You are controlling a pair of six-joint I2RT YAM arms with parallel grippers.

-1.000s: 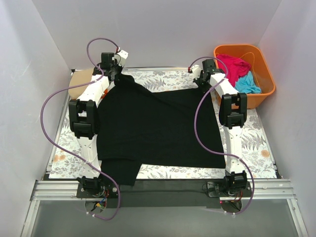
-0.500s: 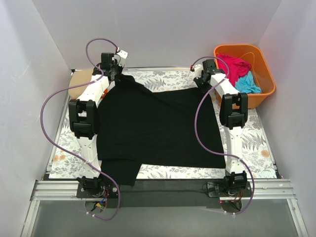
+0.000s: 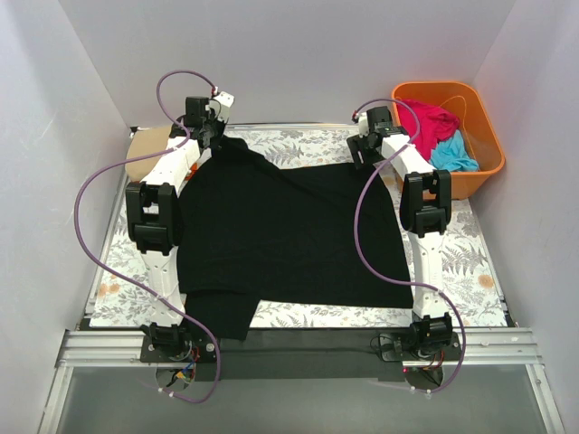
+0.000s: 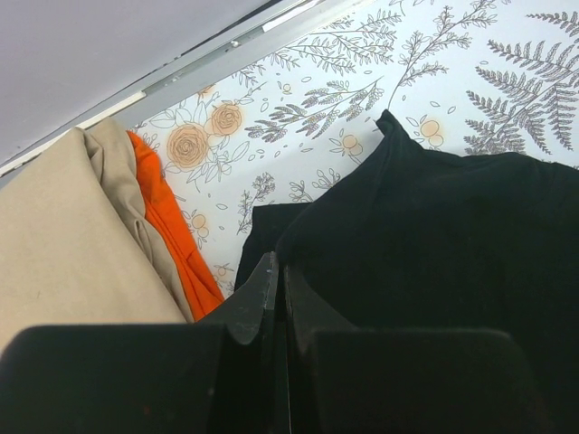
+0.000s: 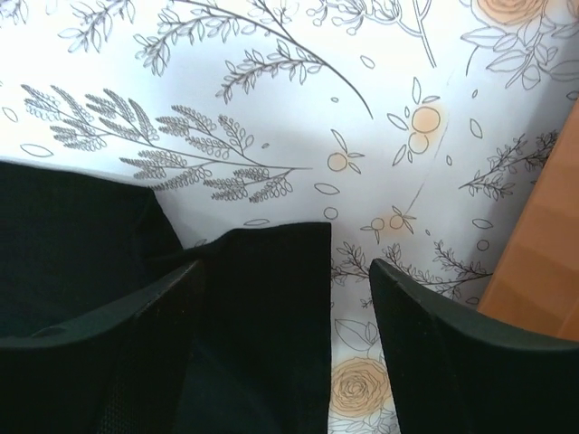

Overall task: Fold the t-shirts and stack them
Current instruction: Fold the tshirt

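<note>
One black t-shirt (image 3: 289,235) is spread on the floral sheet (image 3: 470,262). Its far-left edge is pinched by the left hand (image 4: 276,271), fingers pressed together. Its far-right corner is straddled by the spread right hand (image 5: 285,267). Farther left, one tan t-shirt (image 4: 63,235) is laid over one orange t-shirt (image 4: 167,226). Far right, one magenta-pink t-shirt (image 3: 430,119) and one turquoise t-shirt (image 3: 452,155) are heaped in one orange tub (image 3: 484,136).

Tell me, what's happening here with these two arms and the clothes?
Two robot arms are folding t-shirts. A black t-shirt lies spread on the floral sheet; the left gripper is shut on its far left corner, and the right gripper hangs open over its far right corner. A tan shirt and an orange shirt lie at the far left; a magenta shirt and a turquoise shirt wait in the orange tub.
</note>
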